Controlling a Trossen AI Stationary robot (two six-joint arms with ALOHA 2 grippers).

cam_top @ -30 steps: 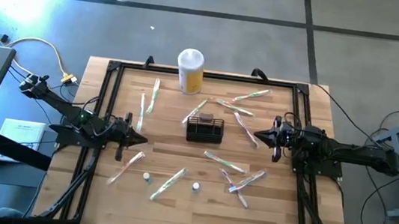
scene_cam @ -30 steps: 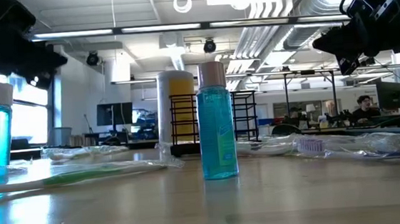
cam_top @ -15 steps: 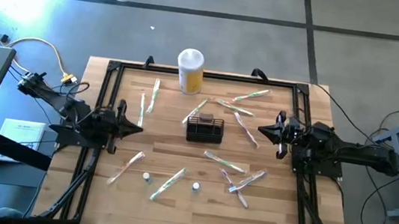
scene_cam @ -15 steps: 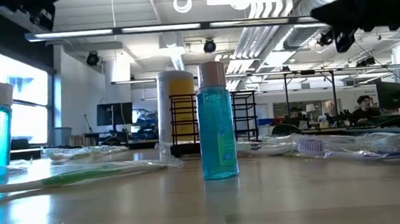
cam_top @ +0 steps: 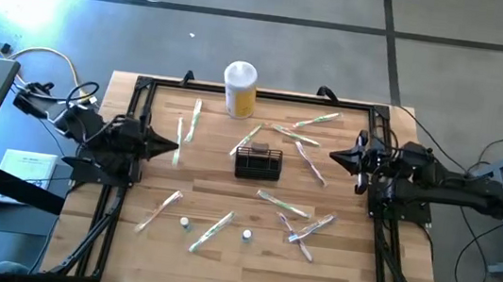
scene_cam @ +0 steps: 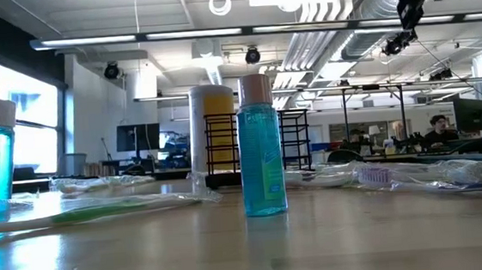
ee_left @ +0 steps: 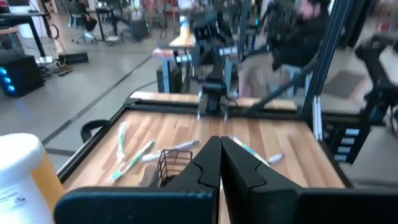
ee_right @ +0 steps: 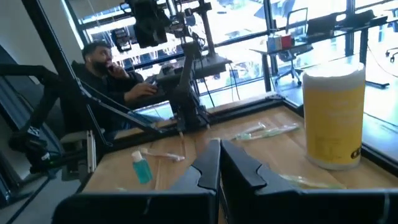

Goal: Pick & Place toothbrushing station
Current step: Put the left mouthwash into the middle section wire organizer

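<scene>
We take the toothbrushing station (cam_top: 257, 164), a small black wire-mesh basket, as our landmark: it stands near the middle of the table (cam_top: 246, 273), upright as far as we can tell from above. The yellow-and-white canister (cam_top: 239, 88) stands beyond it, near the table's far edge. Wrapped toothbrushes (cam_top: 281, 202) lie scattered all around it, and two small blue bottles (scene_cam: 260, 146) stand on its near side. The left gripper (cam_top: 173, 147) hangs well to the basket's left, fingers pressed together, holding nothing. The right gripper (cam_top: 334, 154) hangs well to its right, likewise closed and empty.
</scene>
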